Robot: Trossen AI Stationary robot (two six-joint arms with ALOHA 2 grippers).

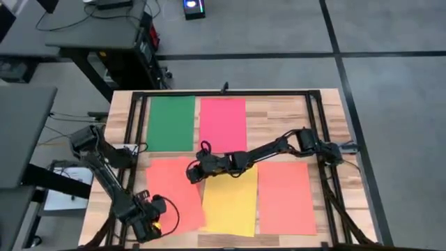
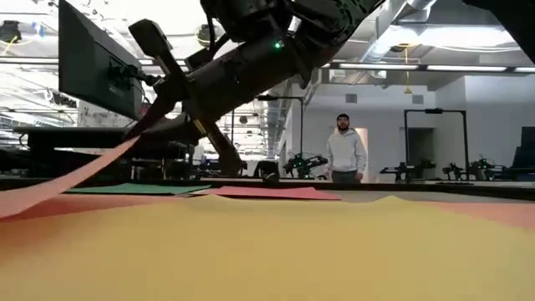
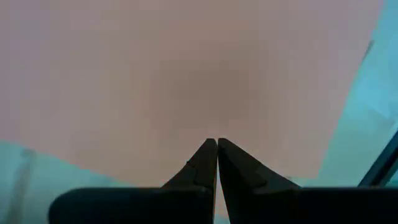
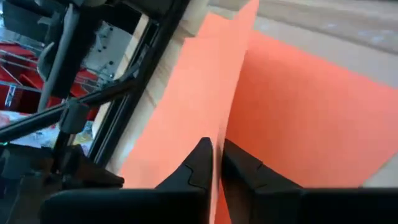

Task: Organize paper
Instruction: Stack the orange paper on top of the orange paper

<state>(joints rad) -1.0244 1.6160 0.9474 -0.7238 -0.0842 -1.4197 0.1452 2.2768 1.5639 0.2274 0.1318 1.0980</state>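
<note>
You've got nothing to read here: no words, labels, brand marks or numbers show on any sheet, on either arm, on the table or in the room behind it.

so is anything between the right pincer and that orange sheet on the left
No, nothing visible. The right pincer is already shut on the near-left orange sheet at its upper right corner, lifting that edge. The left pincer is shut above the same sheet's opposite corner.
</note>
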